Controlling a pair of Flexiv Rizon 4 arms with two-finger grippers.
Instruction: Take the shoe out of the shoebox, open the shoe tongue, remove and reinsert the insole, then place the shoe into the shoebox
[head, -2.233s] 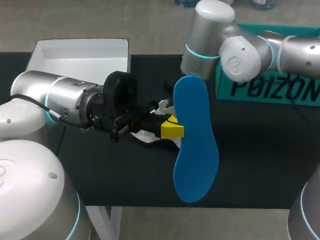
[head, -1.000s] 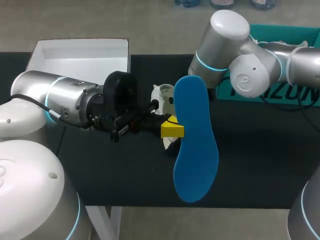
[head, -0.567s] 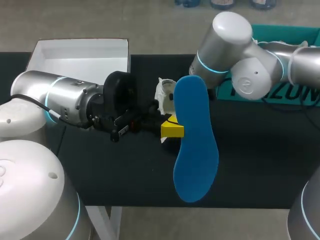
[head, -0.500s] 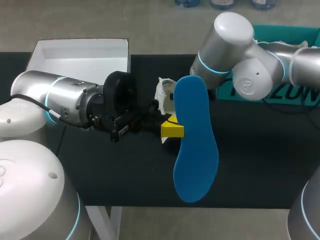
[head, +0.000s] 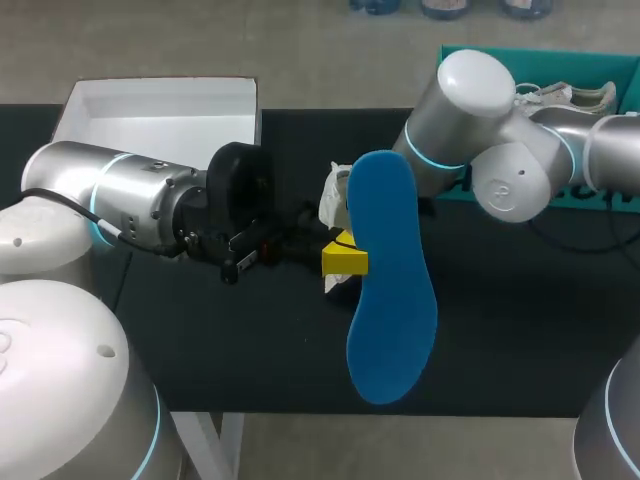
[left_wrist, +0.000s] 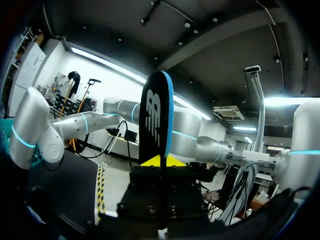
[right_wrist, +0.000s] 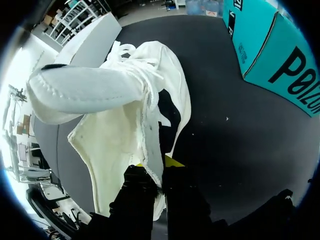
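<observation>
Well beyond the blue insole (head: 390, 290), toward the desk's far right corner, stands the teal shoebox (head: 560, 53); a second shoe (head: 565, 97), white and laced, shows inside it, partly behind the right arm. Far off to the insole's other side, at the far left corner, sits an open white box (head: 160, 110), its pale floor and walls showing. Large black lettering runs along the teal shoebox's side (right_wrist: 270, 55), and a white logo marks the insole's dark face (left_wrist: 156, 120) in the left wrist view. The left tool (left_wrist: 160, 161) is clenched on the insole's edge near its middle, both yellow tips pressing it from two sides and holding it up above the desk (head: 520, 300), which is black and matte. Just behind the insole's upper end, the white shoe (head: 335, 190) hangs low over the desk, mostly hidden in the head view. The right wrist view shows the right tool (right_wrist: 157, 175) gripping that shoe (right_wrist: 125, 115) by its side wall, the fabric pinched between both fingers, tongue and laces spread ahead of them.
</observation>
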